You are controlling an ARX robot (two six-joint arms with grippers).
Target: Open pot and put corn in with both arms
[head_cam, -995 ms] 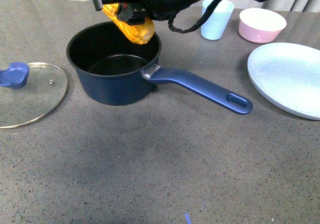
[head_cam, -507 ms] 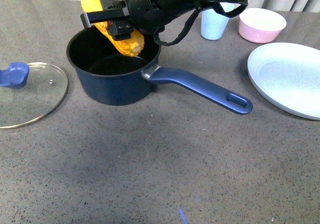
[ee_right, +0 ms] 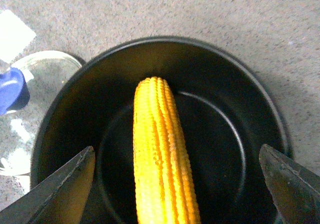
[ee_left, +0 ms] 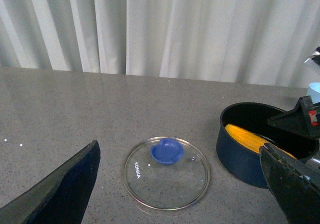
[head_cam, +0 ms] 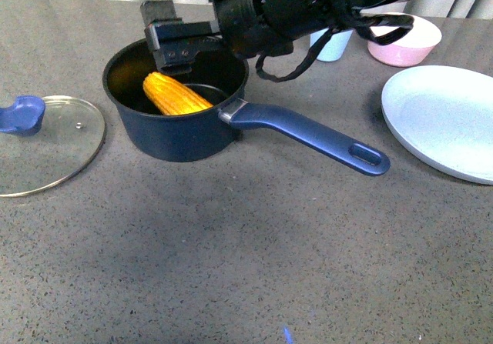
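**Spotter:** Walk me across, from the left.

**Me:** Glass lid (head_cam: 48,144) lies flat on the table (head_cam: 231,267), beside the pot (head_cam: 173,132), so the mouth is free. My left claw (ee_left: 185,194) hangs above it, spread wide and empty. The corn (head_cam: 174,95) lies inside the pot, one end propped toward the wall.

**Spotter:** Right side?

**Me:** My right claw (head_cam: 176,40) hovers over the rim, parted, holding nothing; I judge the drop done.

**Spotter:** The cob?

**Me:** Bright yellow, tidy kernel rows, rounded tip.
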